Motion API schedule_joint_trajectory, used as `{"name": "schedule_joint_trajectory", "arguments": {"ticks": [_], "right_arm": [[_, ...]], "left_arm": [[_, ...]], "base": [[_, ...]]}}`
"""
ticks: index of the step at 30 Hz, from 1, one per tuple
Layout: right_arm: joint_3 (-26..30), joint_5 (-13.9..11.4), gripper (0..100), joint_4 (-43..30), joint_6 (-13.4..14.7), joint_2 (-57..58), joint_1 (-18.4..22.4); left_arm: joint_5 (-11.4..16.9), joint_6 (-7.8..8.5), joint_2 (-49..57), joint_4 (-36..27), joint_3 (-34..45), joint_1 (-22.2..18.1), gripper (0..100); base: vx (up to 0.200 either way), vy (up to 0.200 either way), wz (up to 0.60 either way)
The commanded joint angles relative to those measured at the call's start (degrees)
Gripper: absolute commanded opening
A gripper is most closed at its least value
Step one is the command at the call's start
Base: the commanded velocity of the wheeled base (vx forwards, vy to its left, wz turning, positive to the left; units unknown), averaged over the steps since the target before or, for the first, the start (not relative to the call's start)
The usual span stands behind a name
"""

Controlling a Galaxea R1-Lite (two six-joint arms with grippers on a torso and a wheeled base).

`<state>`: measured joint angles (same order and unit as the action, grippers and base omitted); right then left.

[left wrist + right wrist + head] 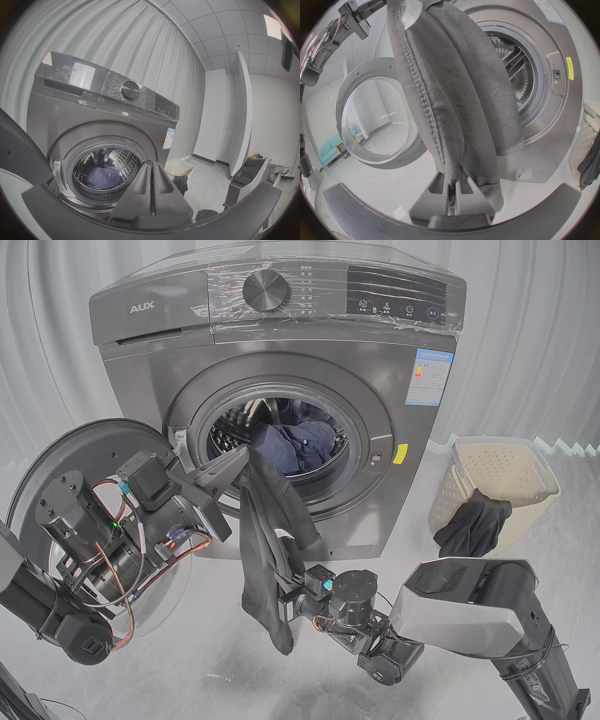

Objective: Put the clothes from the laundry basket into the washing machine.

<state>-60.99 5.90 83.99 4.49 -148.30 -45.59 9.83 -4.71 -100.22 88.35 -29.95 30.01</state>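
- The door (94, 446) of the washing machine (375, 384) stands swung wide open at 9 o'clock of the drum mouth, with its glass porthole facing outward.
- The left end effector (240, 460) sits just in front of the drum mouth's rim at about 8 o'clock. Its fingers are pressed together on the top edge of the dark garment (269, 534). In the left wrist view the end effector (152, 164) shows a scrap of dark cloth at its tip.
- The dark garment hangs in front of the machine with its long axis running from 12 to 6 o'clock. Its top is at the left end effector and its free hem points down toward the floor (187, 646), hanging clear of it. In the right wrist view the garment (456, 93) shows as thick folds with a stitched seam.
- The right end effector (290, 587) is at about 5 o'clock of the garment, low on the cloth. Its fingers (437, 190) are clamped on a fold of the garment.
- Navy clothes (300, 446) lie inside the drum, heaped toward its front.
- The laundry basket (447, 496) stands on the floor at 4 o'clock of the machine, just beside its corner.
- A black garment (473, 529) is draped over the basket's near rim and hangs down its outer wall.
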Motion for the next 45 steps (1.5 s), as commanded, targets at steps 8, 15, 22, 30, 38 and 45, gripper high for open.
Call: {"name": "schedule_joint_trajectory", "arguments": {"ticks": [8, 15, 22, 30, 38, 45], "right_arm": [[2.4, 0.4, 0, 0.1, 0.4, 1.8, -0.5], [2.5, 0.7, 100, 0.0, 0.6, 2.4, -0.2], [2.5, 0.8, 100, 0.0, 1.0, 2.7, 0.3], [2.5, 0.9, 100, -0.1, 1.1, 2.5, 0.7], [6.3, 1.6, 0, 0.2, 1.3, 2.7, 0.4], [6.3, 1.7, 0, 0.9, 1.6, 3.5, 0.5]], "left_arm": [[0.0, -0.04, -0.1, 0.0, 0.2, 0.0, 0], [0.0, -0.13, -0.1, 0.0, 0.3, 0.0, 0], [0.0, -0.39, 0.0, 0.1, 0.3, 0.0, 0], [0.0, -0.39, 0.0, 0.1, 0.3, 0.0, 0], [0.0, -0.39, 0.0, 0.1, 0.2, 0.0, 0], [0.0, -0.39, 0.0, 0.1, 0.2, 0.0, 0]], "base": [[0.0, 0.0, 0.0], [0.0, 0.0, 0.0], [0.0, 0.0, 0.0], [0.0, 0.0, 0.0], [0.0, 0.0, 0.0], [0.0, 0.0, 0.0]]}}
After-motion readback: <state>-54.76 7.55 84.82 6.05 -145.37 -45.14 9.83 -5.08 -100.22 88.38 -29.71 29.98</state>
